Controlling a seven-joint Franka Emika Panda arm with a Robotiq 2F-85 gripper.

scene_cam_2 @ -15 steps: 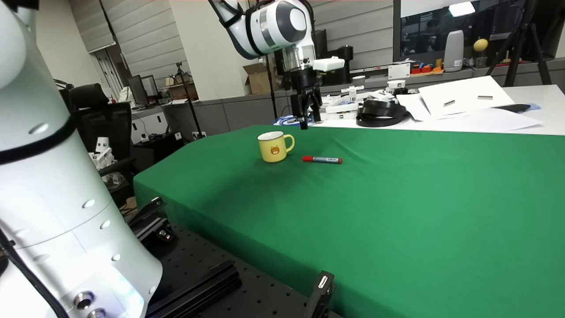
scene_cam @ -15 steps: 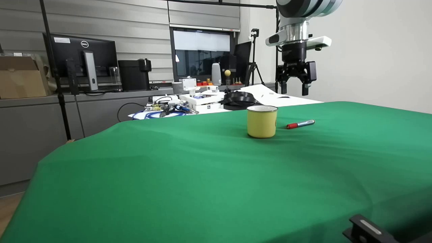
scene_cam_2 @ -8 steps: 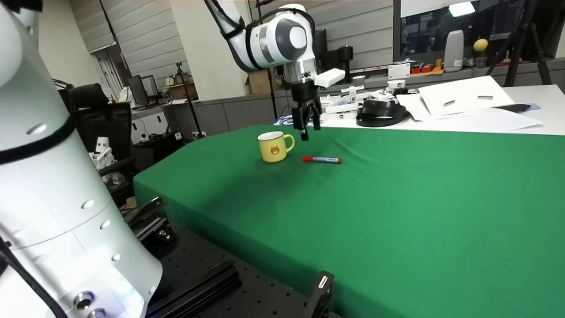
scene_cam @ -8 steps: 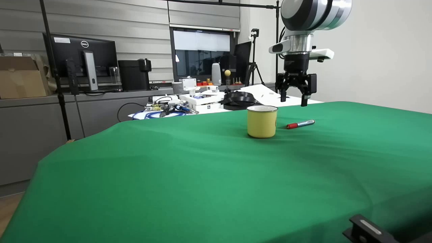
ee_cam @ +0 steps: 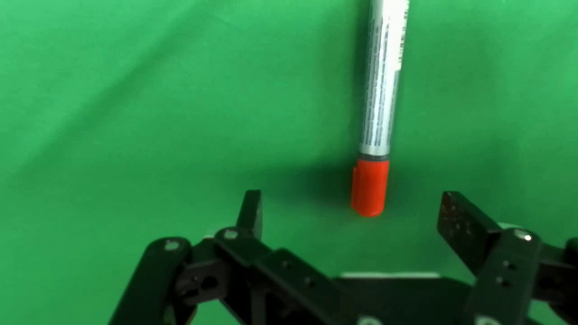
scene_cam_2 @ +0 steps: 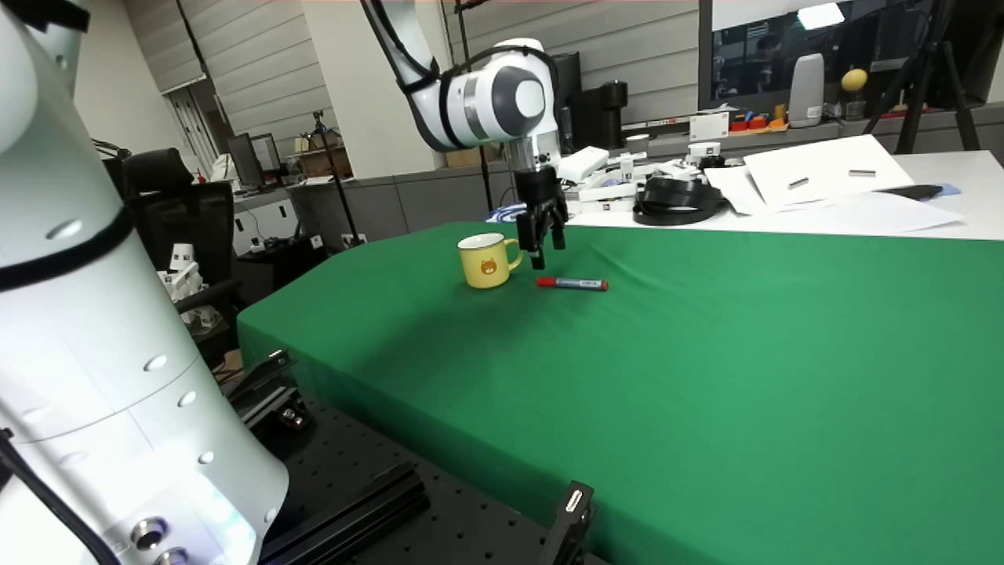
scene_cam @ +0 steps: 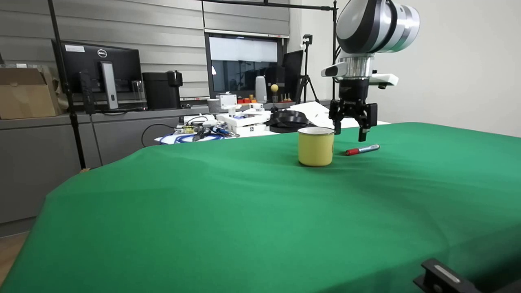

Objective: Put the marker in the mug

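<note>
- Two jaws stand wide apart on the tool (scene_cam: pixel 350 133), which hangs above the bench (scene_cam: pixel 203 211) holding nothing.
- Marker (ee_cam: pixel 378 106): lying flat on the bench, outside the mug (scene_cam_2: pixel 485 267), near it and not touching; the mug stands upright.
- Likeliest trouble, I judge: a grip too near the end. In the wrist view only the tip of the cap (ee_cam: pixel 370 187) overlaps the gap between the jaws, so closing here could miss, or pinch the cap alone and let the marker swing or slip.
- The cap lies nearer the jaw at right in the wrist view; that side would probably touch first and could roll the marker.
- The mug shows close by the tool in both exterior views, so a sideways drift while lowering could knock it.
- The tool's height is hard to judge; going too low would press the bench.
- Long axis: almost straight up the wrist view, leaning a little right at the top, so the jaws would close across it.
- Cap end points towards the mug in both exterior views.
</note>
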